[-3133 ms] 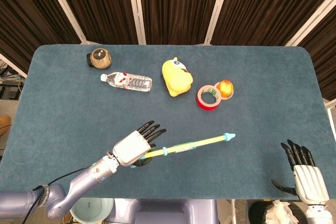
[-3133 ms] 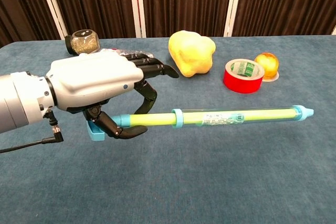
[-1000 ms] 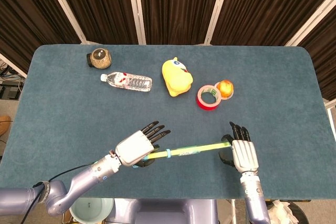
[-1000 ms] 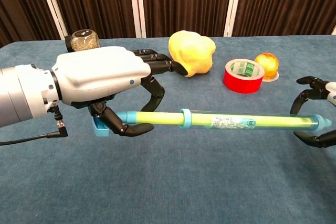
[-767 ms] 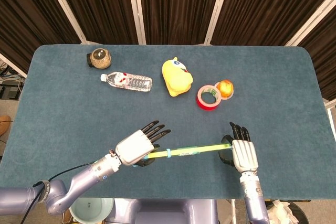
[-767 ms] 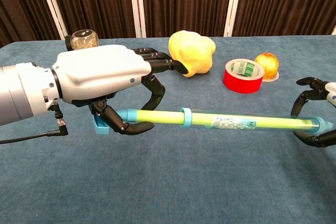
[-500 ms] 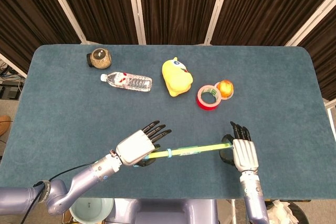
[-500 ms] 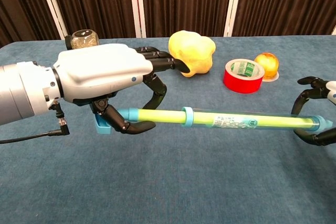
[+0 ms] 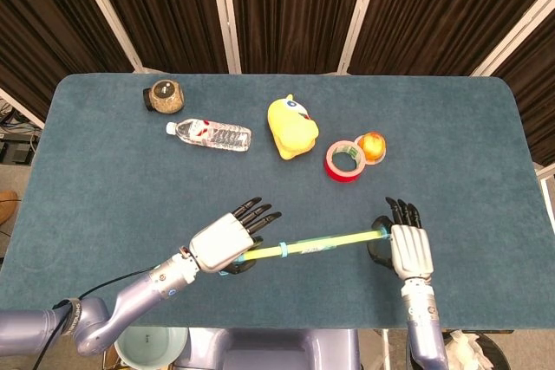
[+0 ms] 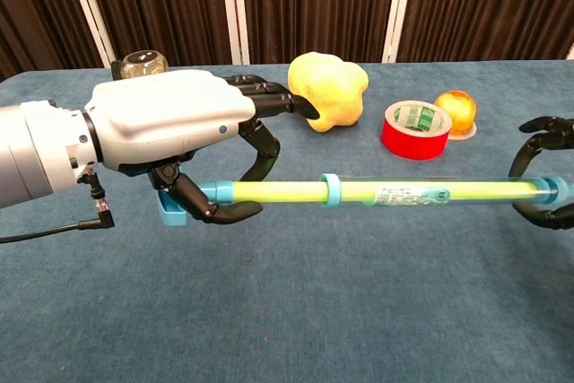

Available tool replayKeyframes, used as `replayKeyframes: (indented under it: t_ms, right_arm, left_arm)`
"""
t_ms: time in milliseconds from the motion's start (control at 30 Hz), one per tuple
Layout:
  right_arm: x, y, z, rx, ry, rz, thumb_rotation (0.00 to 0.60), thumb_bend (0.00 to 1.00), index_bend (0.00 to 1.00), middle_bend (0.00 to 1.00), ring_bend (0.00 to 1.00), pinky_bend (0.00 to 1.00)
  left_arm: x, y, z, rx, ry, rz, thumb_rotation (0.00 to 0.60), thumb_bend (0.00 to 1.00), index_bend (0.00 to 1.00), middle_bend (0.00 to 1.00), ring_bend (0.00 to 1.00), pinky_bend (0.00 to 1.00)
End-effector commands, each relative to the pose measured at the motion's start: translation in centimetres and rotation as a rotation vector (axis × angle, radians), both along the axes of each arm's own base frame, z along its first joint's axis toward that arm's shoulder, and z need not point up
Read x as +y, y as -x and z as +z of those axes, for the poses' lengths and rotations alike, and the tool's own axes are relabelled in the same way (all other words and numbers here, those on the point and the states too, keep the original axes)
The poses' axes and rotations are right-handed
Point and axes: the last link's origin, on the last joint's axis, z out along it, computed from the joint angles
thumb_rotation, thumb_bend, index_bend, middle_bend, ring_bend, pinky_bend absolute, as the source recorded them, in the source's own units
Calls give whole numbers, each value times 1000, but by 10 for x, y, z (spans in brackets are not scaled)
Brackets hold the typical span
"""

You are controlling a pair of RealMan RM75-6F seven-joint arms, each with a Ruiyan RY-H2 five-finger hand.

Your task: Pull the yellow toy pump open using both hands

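The yellow toy pump (image 9: 316,243) (image 10: 395,191) hangs level above the blue table, a long clear tube with a yellow rod inside and a blue collar (image 10: 332,190). My left hand (image 9: 222,243) (image 10: 170,127) pinches the blue handle end (image 10: 170,210) between its thumb and a curled finger, with the other fingers stretched forward. My right hand (image 9: 408,252) (image 10: 545,177) curls around the tube's tip at the right edge of the chest view. The tip is hidden under that hand in the head view.
Behind the pump lie a yellow duck toy (image 9: 290,127) (image 10: 327,87), a red tape roll (image 9: 345,160) (image 10: 414,130) and an orange ball (image 9: 373,146) (image 10: 456,110). A water bottle (image 9: 211,134) and a round jar (image 9: 164,96) sit at the far left.
My right hand has shifted right with the tube's tip. The blue collar slid right and more bare yellow rod shows. The left hand has held its place.
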Motion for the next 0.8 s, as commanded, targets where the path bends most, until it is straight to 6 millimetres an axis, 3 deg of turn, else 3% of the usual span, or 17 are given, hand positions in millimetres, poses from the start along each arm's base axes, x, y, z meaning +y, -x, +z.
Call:
replayKeyframes:
  t_ms: [33, 433, 800]
  right_arm:
    - [-2, 3, 4, 8, 15, -7, 600, 402, 630, 117, 11, 0]
    - [-19, 31, 37, 81, 109, -67, 600, 402, 647, 122, 11, 0]
    - [-24, 57, 66, 120, 177, -123, 600, 403, 658, 124, 11, 0]
  left_arm:
    - [0, 1, 1, -1, -1, -1, 600, 391, 608, 49, 0, 1]
    - [-5, 12, 13, -10, -4, 13, 600, 391, 609, 56, 0, 1]
    - [-3, 40, 24, 13, -23, 68, 600, 391, 608, 58, 0, 1]
